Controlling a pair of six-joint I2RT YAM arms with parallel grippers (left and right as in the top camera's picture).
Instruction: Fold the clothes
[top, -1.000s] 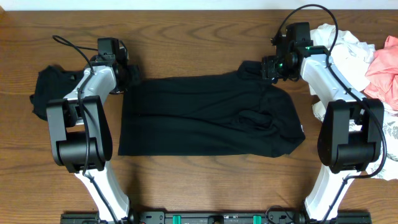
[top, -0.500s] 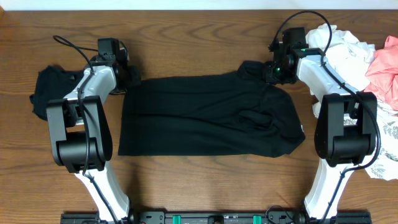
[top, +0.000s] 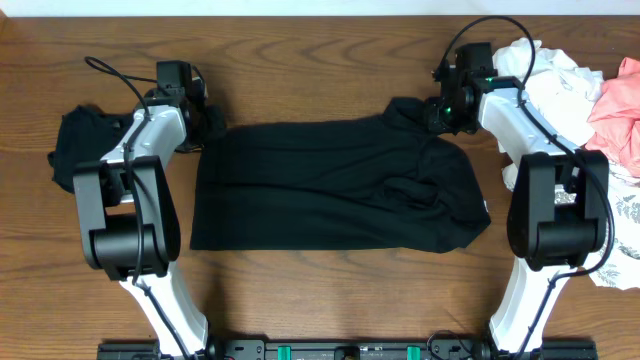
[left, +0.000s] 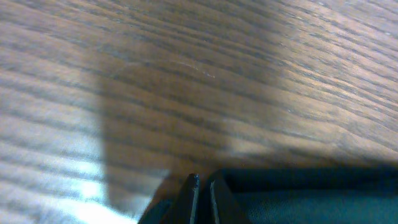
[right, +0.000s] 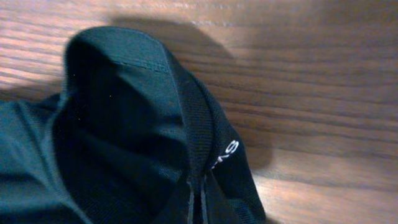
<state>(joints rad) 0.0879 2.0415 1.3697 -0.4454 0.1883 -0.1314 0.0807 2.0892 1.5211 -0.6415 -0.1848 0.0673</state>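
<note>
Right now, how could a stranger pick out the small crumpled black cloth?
On the brown wooden table, look to the left side, beyond the left arm. There lies the small crumpled black cloth. Unlike the large black shirt spread flat in the middle, it is bunched up and alone.

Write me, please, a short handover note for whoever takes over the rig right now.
Left gripper: fingers shut on the black shirt at its far left corner.
Right gripper: fingers shut on the shirt's collar end, far right.
The shirt lies spread flat mid-table. A dark garment sits at the left; a pile of white, pink and leaf-print clothes sits at the right.
Done: shirt laid out and gripped at both far corners.
Left: fold the shirt, then the other clothes.
</note>
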